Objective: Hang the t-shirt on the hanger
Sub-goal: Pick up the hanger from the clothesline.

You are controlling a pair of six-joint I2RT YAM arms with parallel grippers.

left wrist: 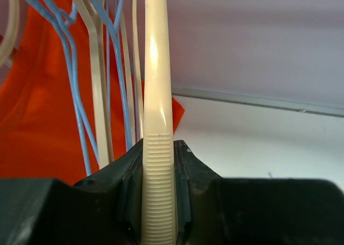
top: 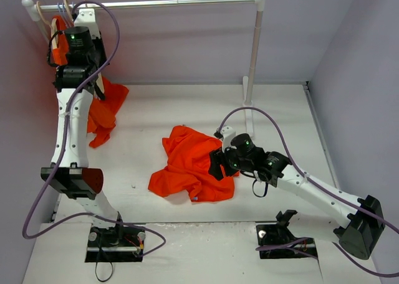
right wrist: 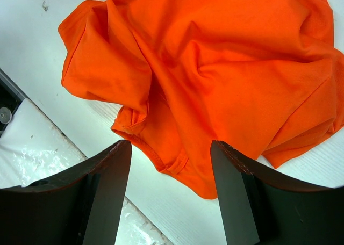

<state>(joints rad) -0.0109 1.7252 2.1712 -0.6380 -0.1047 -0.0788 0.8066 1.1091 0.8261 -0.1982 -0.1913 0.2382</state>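
The orange-red t-shirt lies crumpled on the white table's middle; it fills the right wrist view. My right gripper is open just above its right edge, jaws spread over a hem, holding nothing. My left gripper is raised at the rail's left end and is shut on the cream hanger, whose ribbed arm runs up between the jaws. In the top view the hanger shows only as cream arms at the rail.
A second orange-red garment hangs at the left below the rail. Thin blue wire hangers and other cream hangers crowd beside the held one. The rail's white post stands at the back right.
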